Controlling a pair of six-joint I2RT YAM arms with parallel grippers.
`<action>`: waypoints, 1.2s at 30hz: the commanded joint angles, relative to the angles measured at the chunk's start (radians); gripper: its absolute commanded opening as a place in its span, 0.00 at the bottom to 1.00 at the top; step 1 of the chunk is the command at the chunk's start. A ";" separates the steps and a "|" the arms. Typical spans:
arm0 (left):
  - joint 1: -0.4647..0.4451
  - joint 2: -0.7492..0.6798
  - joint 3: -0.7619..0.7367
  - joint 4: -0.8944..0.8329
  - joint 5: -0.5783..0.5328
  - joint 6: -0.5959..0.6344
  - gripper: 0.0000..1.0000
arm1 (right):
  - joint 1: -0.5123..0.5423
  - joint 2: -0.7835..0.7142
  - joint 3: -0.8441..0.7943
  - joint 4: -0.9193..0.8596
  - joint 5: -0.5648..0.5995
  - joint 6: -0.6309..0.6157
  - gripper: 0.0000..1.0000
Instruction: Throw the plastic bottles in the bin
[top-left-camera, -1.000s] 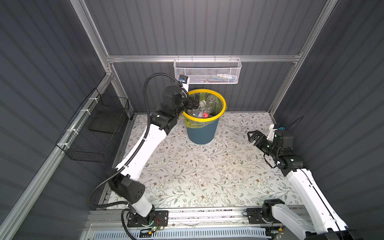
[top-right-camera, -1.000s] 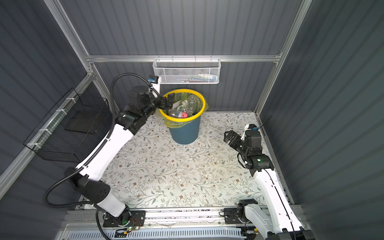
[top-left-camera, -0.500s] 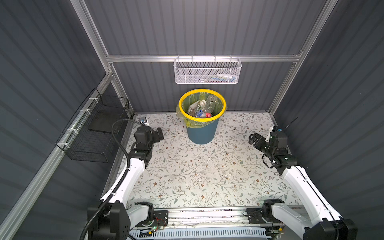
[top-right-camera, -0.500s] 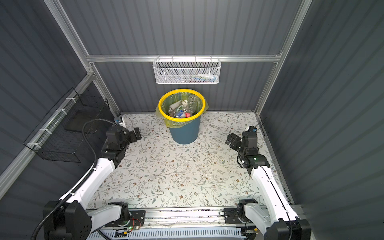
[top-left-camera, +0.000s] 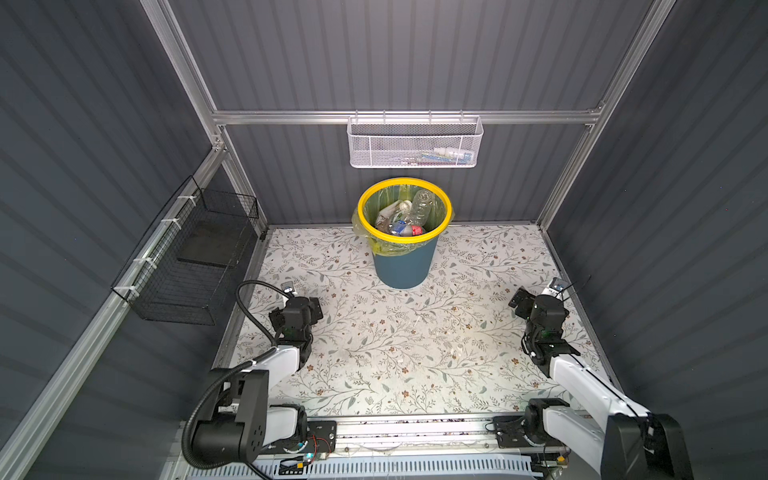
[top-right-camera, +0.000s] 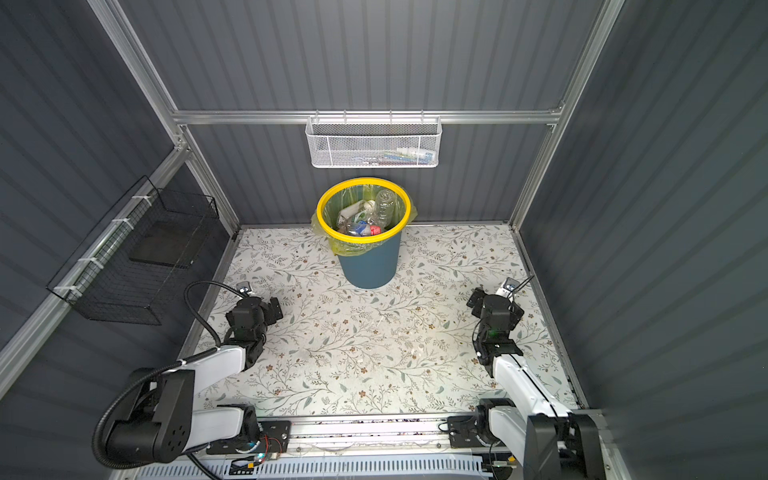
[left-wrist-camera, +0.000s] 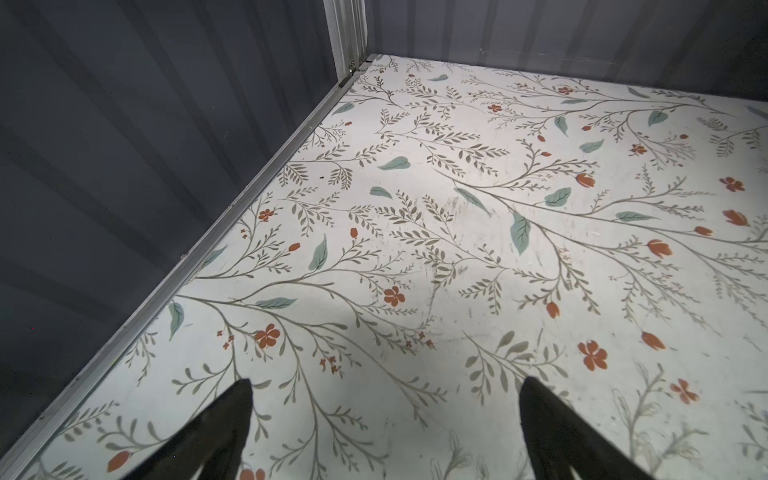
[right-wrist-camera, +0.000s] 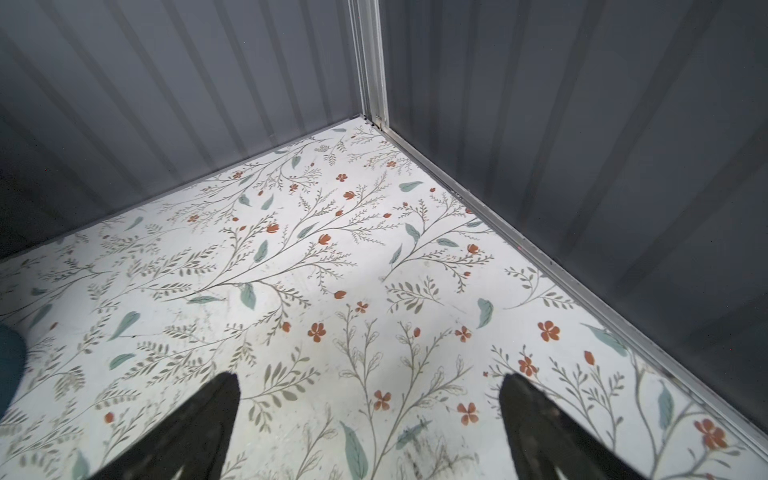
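The bin (top-left-camera: 405, 266) (top-right-camera: 368, 266), dark teal with a yellow rim and a yellow-green liner, stands at the back middle of the floral floor. Several plastic bottles (top-left-camera: 419, 208) (top-right-camera: 384, 203) lie inside it, clear ones on top, with blue and red showing lower down. My left gripper (top-left-camera: 313, 309) (top-right-camera: 274, 309) hovers low at the left, well short of the bin, open and empty (left-wrist-camera: 385, 382). At the right my right gripper (top-left-camera: 519, 301) (top-right-camera: 476, 301) is also open with nothing between its fingers (right-wrist-camera: 370, 376). A sliver of the bin (right-wrist-camera: 8, 365) shows in the right wrist view.
A white mesh basket (top-left-camera: 415, 147) hangs on the back wall above the bin. A black wire basket (top-left-camera: 195, 257) hangs on the left wall. Dark ribbed walls with aluminium rails close in the floral floor (top-left-camera: 395, 340) on three sides.
My left arm has pulled back from over the bin's rim to the near left and folded low. The right arm has drawn back a little toward the right wall.
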 joint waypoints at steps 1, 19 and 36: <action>0.002 0.106 -0.033 0.329 0.004 0.059 1.00 | -0.020 0.111 -0.013 0.260 0.003 -0.066 0.99; 0.016 0.369 0.128 0.333 0.194 0.162 1.00 | -0.062 0.391 -0.014 0.574 -0.282 -0.168 0.99; 0.018 0.368 0.136 0.307 0.197 0.157 1.00 | -0.061 0.380 -0.009 0.542 -0.279 -0.164 0.99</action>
